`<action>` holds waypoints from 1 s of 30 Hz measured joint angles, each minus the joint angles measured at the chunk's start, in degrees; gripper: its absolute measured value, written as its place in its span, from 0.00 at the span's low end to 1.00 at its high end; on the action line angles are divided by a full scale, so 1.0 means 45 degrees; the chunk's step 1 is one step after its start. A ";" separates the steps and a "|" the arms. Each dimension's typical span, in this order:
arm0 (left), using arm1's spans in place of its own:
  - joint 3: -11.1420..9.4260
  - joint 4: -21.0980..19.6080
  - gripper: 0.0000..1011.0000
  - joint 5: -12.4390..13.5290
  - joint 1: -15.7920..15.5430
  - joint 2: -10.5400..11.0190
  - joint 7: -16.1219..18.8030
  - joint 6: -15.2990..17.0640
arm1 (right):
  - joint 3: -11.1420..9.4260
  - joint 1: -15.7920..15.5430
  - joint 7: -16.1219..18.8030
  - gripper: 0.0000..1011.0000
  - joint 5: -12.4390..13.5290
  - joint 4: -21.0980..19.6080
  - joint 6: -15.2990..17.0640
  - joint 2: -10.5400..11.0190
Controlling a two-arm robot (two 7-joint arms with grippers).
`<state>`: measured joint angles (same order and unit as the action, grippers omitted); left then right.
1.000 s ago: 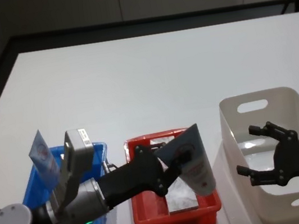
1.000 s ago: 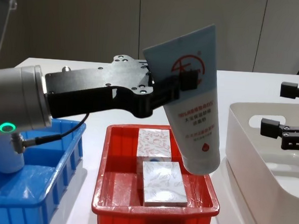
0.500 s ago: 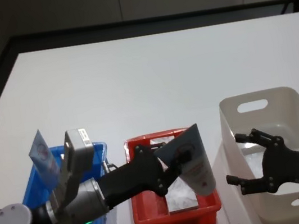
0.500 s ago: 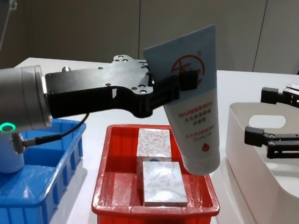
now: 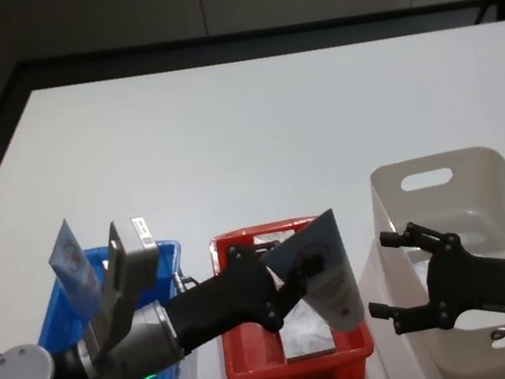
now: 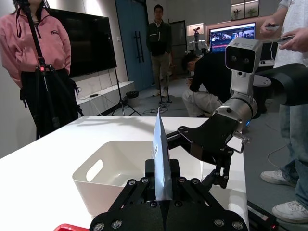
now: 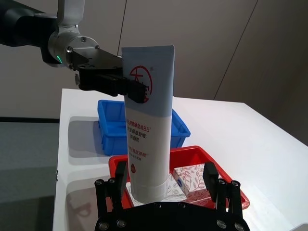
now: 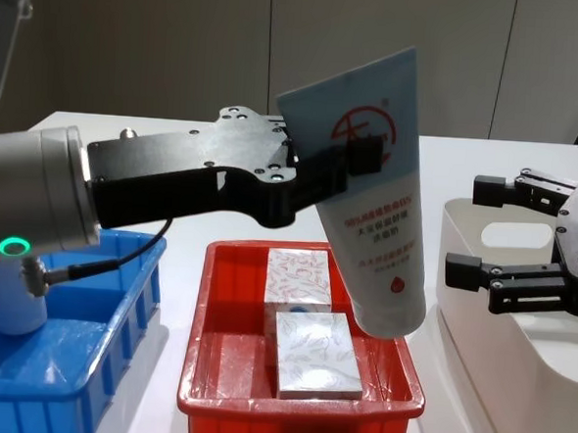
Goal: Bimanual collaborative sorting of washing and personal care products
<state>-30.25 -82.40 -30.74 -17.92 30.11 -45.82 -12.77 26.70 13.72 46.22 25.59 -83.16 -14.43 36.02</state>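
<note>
Hanging cap-down, the pale-blue tube (image 8: 374, 192) is pinched near its crimped end by the left gripper (image 8: 343, 167), whose jaws are closed on it. Below those jaws, two white boxes (image 8: 317, 354) lie in the red bin (image 8: 196, 353). A second tube (image 5: 72, 266) stands in the blue bin (image 5: 165, 254), so sorting looks partway done. The right gripper (image 8: 473, 230) has its jaws wide open and empty, near the held tube but apart from it, by the white bin (image 8: 553, 390). A handover seems likely.

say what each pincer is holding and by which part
Left pincer grips the pale-blue tube near its crimped top, at the logo. Right pincer: open, empty.
</note>
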 joint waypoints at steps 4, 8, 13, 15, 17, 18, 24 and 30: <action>0.0000 0.0000 0.17 0.0001 0.0000 0.0000 0.0000 0.0000 | 0.0169 0.0213 0.0090 0.99 -0.0037 0.0217 -0.0063 -0.0090; 0.0001 0.0000 0.17 0.0001 0.0000 0.0000 0.0000 0.0000 | 0.0272 0.0365 0.0112 0.99 -0.0059 0.0374 -0.0112 -0.0173; 0.0001 0.0000 0.17 0.0000 0.0000 0.0000 0.0000 0.0000 | 0.0466 0.0617 0.0184 0.99 -0.0143 0.0660 -0.0199 -0.0343; 0.0000 0.0000 0.17 0.0000 0.0000 -0.0001 0.0000 0.0001 | 0.0542 0.0719 0.0217 0.99 -0.0153 0.0771 -0.0229 -0.0412; 0.0000 0.0000 0.17 0.0001 0.0000 0.0000 0.0000 0.0001 | 0.0595 0.0786 0.0242 0.99 -0.0167 0.0844 -0.0249 -0.0466; 0.0000 0.0000 0.17 0.0001 0.0000 -0.0001 0.0000 0.0000 | 0.0623 0.0817 0.0260 0.99 -0.0176 0.0880 -0.0259 -0.0491; 0.0000 0.0000 0.17 0.0001 0.0001 -0.0001 0.0000 0.0001 | 0.0843 0.1100 0.0384 0.99 -0.0238 0.1187 -0.0342 -0.0693; 0.0000 0.0000 0.17 0.0001 0.0000 0.0000 0.0000 0.0001 | 0.1033 0.1358 0.0518 0.99 -0.0250 0.1470 -0.0369 -0.0853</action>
<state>-30.25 -82.40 -30.74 -17.92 30.10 -45.82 -12.77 31.35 19.83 48.55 24.46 -76.55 -16.09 32.19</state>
